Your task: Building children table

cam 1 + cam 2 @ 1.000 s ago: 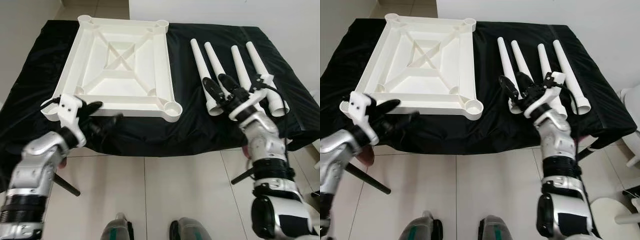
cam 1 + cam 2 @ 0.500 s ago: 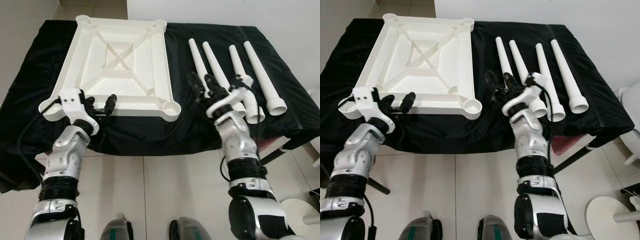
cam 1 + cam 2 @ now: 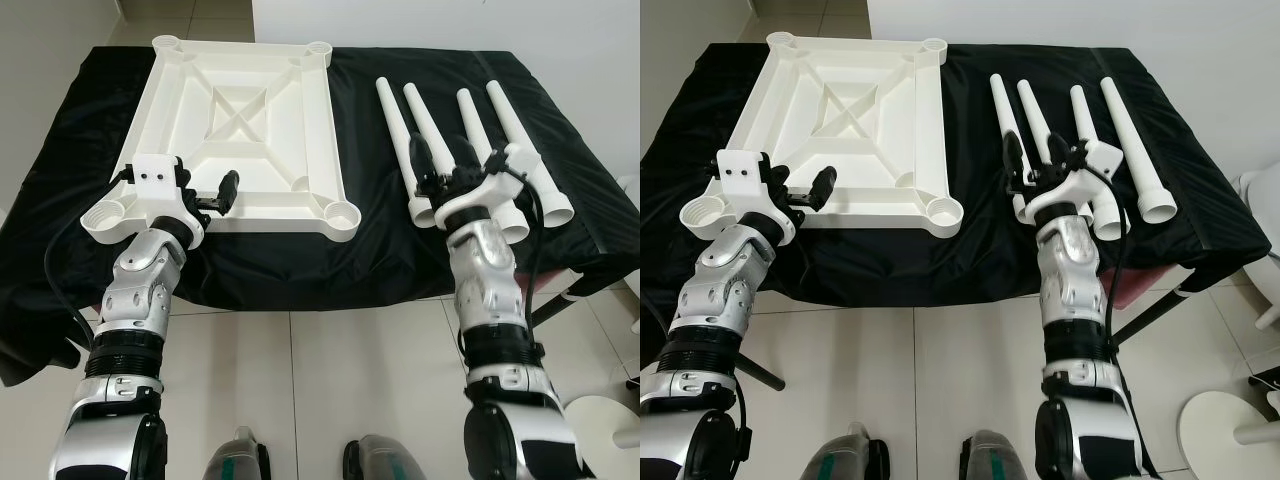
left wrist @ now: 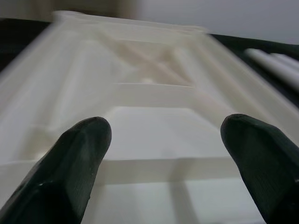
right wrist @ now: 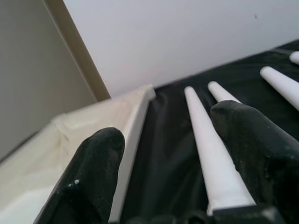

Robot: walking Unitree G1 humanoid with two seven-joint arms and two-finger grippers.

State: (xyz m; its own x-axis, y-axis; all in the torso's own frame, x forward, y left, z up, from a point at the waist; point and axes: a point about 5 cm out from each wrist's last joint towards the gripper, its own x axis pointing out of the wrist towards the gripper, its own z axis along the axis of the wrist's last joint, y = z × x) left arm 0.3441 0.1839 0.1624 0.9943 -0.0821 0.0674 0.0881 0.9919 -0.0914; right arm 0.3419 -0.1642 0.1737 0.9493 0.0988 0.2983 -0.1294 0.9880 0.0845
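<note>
A white square table top (image 3: 262,212) lies upside down on the left of a black-covered table, with round leg sockets at its corners. Several white tapered legs (image 3: 392,112) lie side by side on the right, wide ends toward me. My left gripper (image 3: 206,186) is open at the top's near rim, close to the near left socket (image 3: 103,214). The left wrist view shows the ribbed underside (image 4: 154,93) beyond its fingers (image 4: 77,154). My right gripper (image 3: 443,160) is open just above the wide ends of the two leftmost legs; one leg (image 5: 205,135) runs between its fingers.
The black cloth (image 3: 380,250) hangs over the table's front edge. A white wall stands behind the table. Tiled floor (image 3: 330,380) lies in front, with my feet at the bottom. A white round stool (image 3: 1230,430) stands at the lower right.
My left gripper has moved forward over the table top's near rim. My right gripper swung left, then back over the legs' wide ends. The camera has shifted slightly.
</note>
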